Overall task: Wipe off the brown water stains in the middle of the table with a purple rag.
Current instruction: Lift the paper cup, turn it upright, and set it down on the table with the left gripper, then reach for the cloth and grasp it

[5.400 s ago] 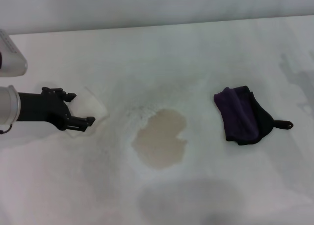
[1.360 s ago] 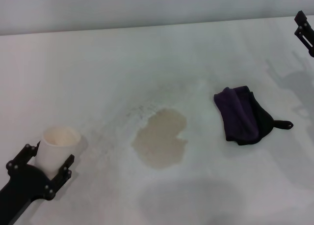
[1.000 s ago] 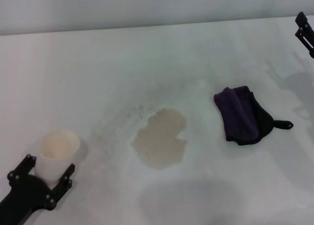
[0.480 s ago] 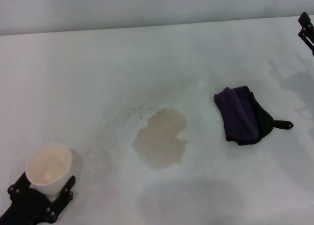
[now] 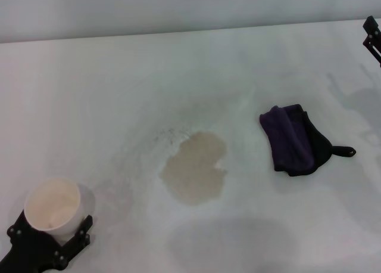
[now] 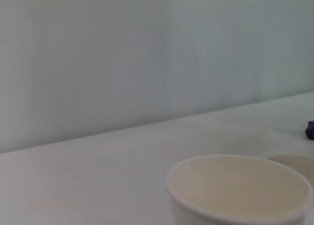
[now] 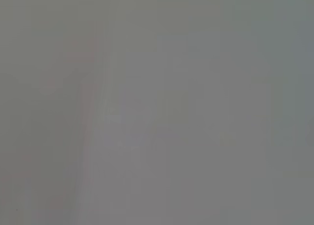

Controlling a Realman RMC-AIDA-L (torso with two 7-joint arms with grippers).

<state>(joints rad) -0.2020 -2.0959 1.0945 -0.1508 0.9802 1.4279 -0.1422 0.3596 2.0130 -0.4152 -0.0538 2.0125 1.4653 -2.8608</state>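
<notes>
The brown water stains (image 5: 194, 167) form one tan blotch with a notch, in the middle of the white table (image 5: 178, 76). The purple rag (image 5: 290, 139) lies folded to the right of it, with its black part and loop toward the right, and nothing touches it. My left gripper (image 5: 50, 226) is at the near left corner, open around a white paper cup (image 5: 52, 204) that stands upright. The left wrist view shows the cup's rim (image 6: 239, 185), an edge of the stain (image 6: 294, 161) and a sliver of the rag (image 6: 310, 130). Only the tip of my right gripper (image 5: 372, 36) shows at the far right edge.
Faint grey smudges and a broad shadow (image 5: 232, 240) mark the table near the stain. The table's back edge meets a pale wall (image 5: 178, 11). The right wrist view is a plain grey blur.
My left gripper has carried the cup from beside the stain toward the near left corner. The right gripper came into view at the far right edge. Rag and stain are unchanged.
</notes>
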